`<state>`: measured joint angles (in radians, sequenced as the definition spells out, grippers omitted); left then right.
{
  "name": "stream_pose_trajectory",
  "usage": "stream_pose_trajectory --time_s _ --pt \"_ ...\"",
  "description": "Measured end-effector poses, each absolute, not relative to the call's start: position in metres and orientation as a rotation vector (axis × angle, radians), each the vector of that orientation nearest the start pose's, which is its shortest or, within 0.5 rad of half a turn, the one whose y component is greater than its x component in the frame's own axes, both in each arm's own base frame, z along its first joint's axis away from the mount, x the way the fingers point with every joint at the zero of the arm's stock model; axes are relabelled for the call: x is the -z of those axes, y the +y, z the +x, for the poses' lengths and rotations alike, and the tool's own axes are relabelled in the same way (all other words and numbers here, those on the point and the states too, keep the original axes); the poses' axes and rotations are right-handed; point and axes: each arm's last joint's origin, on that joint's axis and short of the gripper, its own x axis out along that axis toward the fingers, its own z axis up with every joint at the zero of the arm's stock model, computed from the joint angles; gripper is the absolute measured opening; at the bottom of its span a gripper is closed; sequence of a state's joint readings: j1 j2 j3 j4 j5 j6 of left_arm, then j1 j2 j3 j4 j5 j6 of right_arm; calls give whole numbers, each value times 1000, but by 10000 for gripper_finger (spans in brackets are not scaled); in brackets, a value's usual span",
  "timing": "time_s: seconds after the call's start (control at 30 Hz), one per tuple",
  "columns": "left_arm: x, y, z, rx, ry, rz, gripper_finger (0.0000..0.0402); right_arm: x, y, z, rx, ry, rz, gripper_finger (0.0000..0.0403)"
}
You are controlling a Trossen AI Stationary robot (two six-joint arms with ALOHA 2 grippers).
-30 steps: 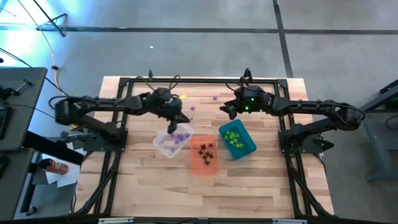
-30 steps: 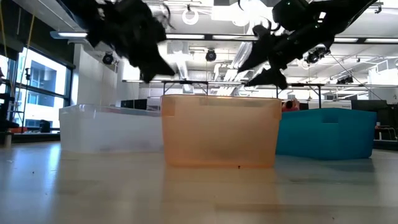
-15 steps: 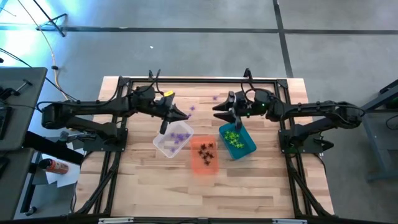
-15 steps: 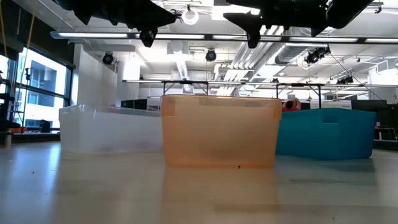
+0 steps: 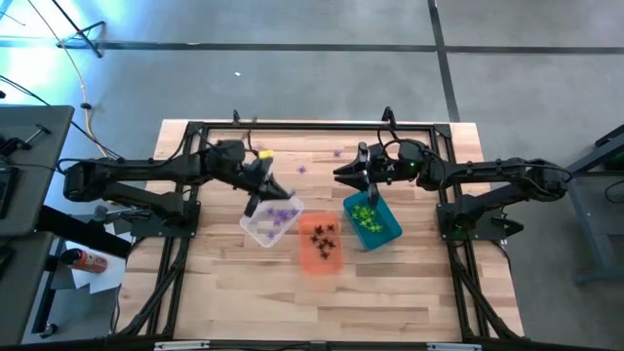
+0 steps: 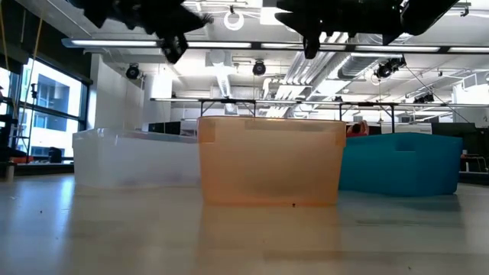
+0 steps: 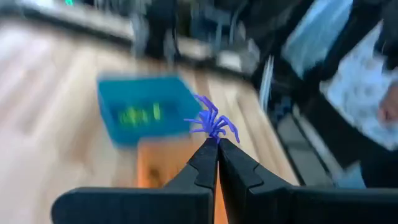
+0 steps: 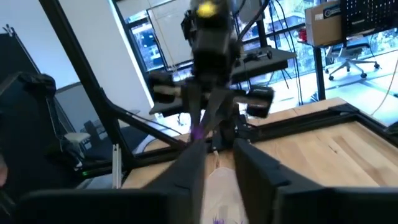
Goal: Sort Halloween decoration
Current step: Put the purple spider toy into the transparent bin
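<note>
Clear bin (image 5: 265, 223): colourless, see-through; purple trinkets (image 5: 283, 215) inside.
Orange bin (image 5: 320, 244): translucent orange; black trinkets (image 5: 323, 235) inside.
Teal bin (image 5: 386, 223): solid teal-blue; bright green trinkets (image 5: 366, 215) inside.
Spider trinket (image 7: 211, 121) at left gripper (image 7: 217, 144) tips: purple.
Loose trinkets (image 5: 337, 153) on table: purple.
Table (image 5: 390, 283): pale wood, plank-striped.
Arms (image 5: 146, 174): black.
Floor (image 5: 292, 78): grey.
</note>
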<state>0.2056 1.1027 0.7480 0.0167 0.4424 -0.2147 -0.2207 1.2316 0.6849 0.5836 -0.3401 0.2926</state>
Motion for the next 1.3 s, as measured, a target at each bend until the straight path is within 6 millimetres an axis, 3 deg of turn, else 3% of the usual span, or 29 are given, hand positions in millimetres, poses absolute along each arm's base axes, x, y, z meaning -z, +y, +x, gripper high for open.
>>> stream_pose_trajectory --time_s 0.17,0.23,0.33,0.4,0.7,0.97,1.3 --pt "-252 11 222 223 688 -302 0 -275 -51 263 -109 29 257 10" --pt "-240 2 216 224 820 -247 0 -272 -53 263 -98 56 265 12" --pt "-223 -3 214 208 883 -209 0 -267 -56 262 -79 104 273 10" --pt "-213 -2 219 192 863 -217 0 -265 -58 261 -68 127 279 3" --pt "-170 12 231 65 1067 -236 0 -260 -58 260 -59 176 293 3" --pt "-157 14 248 23 1226 -229 0 -255 -60 259 -5 222 292 2" --pt "-166 16 257 25 1242 -168 19 -254 -60 259 -4 231 289 1"
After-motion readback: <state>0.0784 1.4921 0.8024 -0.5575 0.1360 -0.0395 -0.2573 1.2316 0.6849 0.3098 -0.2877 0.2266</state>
